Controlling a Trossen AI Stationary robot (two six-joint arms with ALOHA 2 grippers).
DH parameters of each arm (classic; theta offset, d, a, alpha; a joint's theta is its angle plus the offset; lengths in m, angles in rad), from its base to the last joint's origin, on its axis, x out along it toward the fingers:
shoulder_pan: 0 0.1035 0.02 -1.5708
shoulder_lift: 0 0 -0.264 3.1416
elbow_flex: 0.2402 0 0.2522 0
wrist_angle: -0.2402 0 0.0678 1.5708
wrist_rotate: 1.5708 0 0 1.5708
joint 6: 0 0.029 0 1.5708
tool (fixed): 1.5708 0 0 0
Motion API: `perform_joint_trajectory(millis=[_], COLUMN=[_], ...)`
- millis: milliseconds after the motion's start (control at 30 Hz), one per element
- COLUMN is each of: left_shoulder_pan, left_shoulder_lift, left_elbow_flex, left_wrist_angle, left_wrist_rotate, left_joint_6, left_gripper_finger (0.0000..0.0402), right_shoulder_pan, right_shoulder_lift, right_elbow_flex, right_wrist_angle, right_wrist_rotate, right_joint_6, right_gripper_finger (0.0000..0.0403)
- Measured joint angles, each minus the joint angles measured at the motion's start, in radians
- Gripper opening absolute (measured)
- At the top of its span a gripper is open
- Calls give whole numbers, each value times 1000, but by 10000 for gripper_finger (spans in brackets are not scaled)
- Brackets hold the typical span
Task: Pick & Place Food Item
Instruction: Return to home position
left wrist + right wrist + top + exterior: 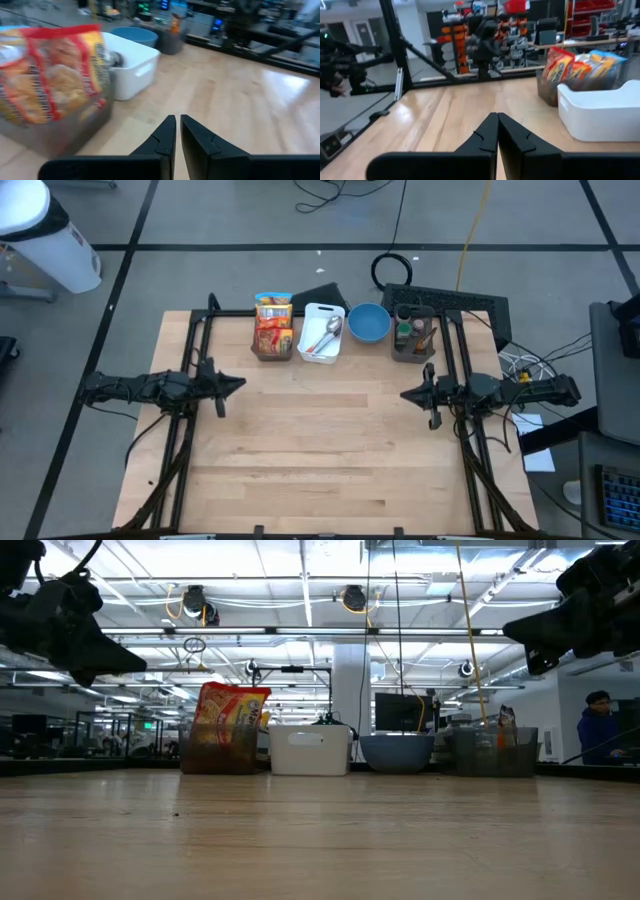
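1. The near half of the wooden surface (320, 470) lies bare.
2. At mid-depth the left end effector (238, 384) hangs above the surface's left side, its fingers drawn almost together on nothing. The right end effector (405, 393) faces it from the right side, fingers pressed together and likewise empty.
3. Along the far edge stand the left black bin (272, 357), the white bin (320, 360) holding a spoon (330, 330), a blue bowl (368, 323) and the right black bin (413, 357).
4. The red noodle pack (272, 328) stands upright in the left black bin among other packets, its top above the rim.
5. It is probably light, with slippery, crinkly film over brittle noodles. A gentle pinch on the crimped top edge looks best.
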Motion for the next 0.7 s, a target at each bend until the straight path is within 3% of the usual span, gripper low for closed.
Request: perform_joint_trajectory(millis=[200,533,600,700], left_shoulder_pan=[0,0,0,0], left_shoulder_lift=[0,0,0,0], left_elbow_flex=[0,-1,-23,-104], left_wrist_angle=[1,157,222,407], left_wrist_rotate=[155,162,188,305], left_joint_6=[10,215,234,291], left_gripper_finger=[35,35,35,35], right_shoulder_pan=[-1,-1,-1,-1], right_shoulder_lift=[-1,-1,-1,-1], right_elbow_flex=[0,0,-1,-1], right_wrist_angle=[1,1,2,2], right_wrist_rotate=[3,3,3,3], right_joint_6=[18,-43,-44,-43], right_gripper_finger=[0,0,0,0])
